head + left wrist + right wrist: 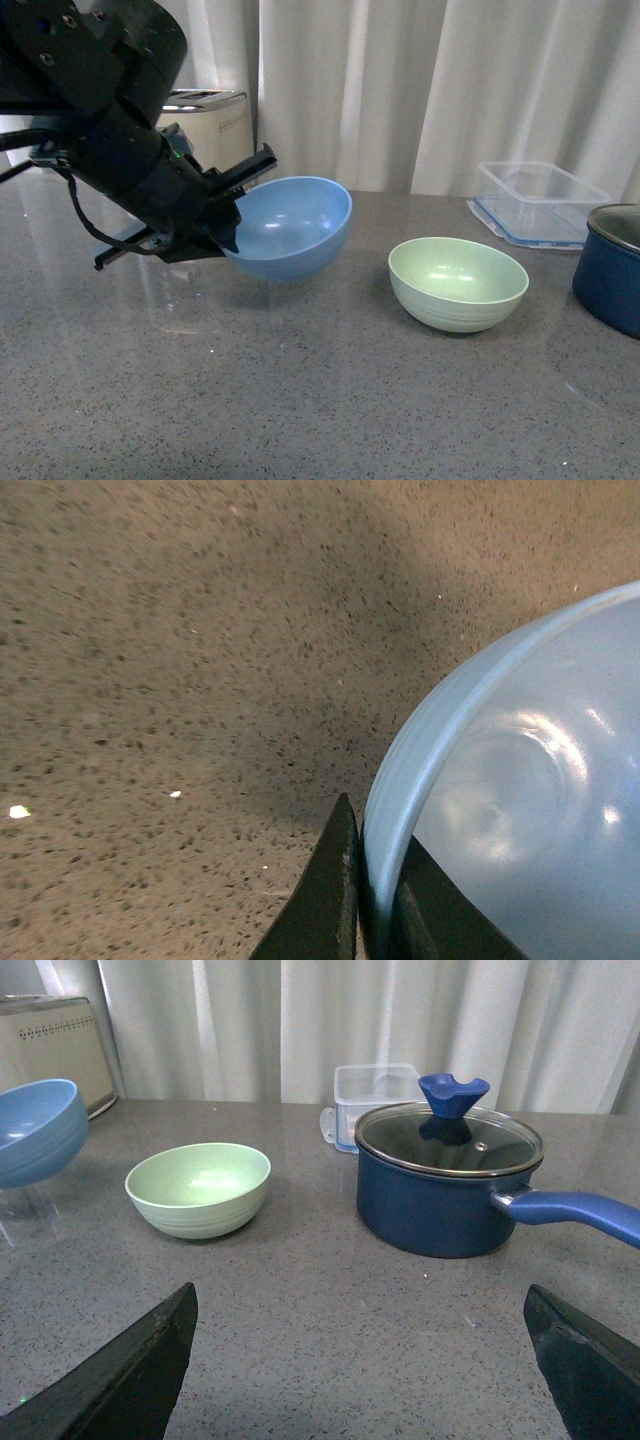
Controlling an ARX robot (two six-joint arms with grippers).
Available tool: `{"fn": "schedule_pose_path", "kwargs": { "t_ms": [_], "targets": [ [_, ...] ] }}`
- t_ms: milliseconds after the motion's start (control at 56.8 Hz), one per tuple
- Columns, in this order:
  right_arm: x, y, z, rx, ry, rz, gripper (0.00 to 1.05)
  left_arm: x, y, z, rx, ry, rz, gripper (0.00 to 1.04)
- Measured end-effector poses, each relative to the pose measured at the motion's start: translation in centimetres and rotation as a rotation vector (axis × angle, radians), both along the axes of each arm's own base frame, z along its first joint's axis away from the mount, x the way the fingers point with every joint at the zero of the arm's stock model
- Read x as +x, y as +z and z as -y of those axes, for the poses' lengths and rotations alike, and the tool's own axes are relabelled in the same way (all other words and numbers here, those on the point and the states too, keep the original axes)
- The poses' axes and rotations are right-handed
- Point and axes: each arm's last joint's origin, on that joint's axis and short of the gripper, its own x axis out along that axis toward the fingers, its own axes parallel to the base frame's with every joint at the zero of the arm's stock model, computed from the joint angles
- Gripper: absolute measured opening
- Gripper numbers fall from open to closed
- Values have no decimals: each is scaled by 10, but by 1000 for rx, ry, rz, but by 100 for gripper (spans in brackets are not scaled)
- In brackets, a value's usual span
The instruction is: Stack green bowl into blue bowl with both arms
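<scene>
My left gripper (226,210) is shut on the rim of the blue bowl (292,227) and holds it tilted above the grey counter, left of centre. In the left wrist view its fingers (330,900) pinch the blue bowl's wall (520,780), one inside and one outside. The green bowl (458,283) stands upright on the counter to the right of the blue bowl, apart from it. It also shows in the right wrist view (199,1188), with the blue bowl (35,1130) beside it. My right gripper (365,1360) is open and empty above bare counter; it is not in the front view.
A dark blue pot (447,1190) with a glass lid and long handle stands right of the green bowl, cut by the front view's right edge (612,265). A clear plastic container (540,202) sits behind it. A cream toaster (212,122) stands at the back left before white curtains.
</scene>
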Motion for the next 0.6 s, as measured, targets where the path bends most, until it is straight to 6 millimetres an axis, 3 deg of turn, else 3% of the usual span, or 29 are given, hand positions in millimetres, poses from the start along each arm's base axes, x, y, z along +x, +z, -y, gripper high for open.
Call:
{"fn": "schedule_pose_path", "kwargs": {
  "t_ms": [194, 440, 599],
  "targets": [
    [0, 0, 0, 0, 0, 0, 95, 13, -13, 22, 16, -13, -38, 4],
    [0, 0, 0, 0, 0, 0, 95, 17, -24, 30, 55, 4, -81, 4],
    [0, 0, 0, 0, 0, 0, 95, 18, -21, 30, 64, 5, -83, 27]
  ]
}}
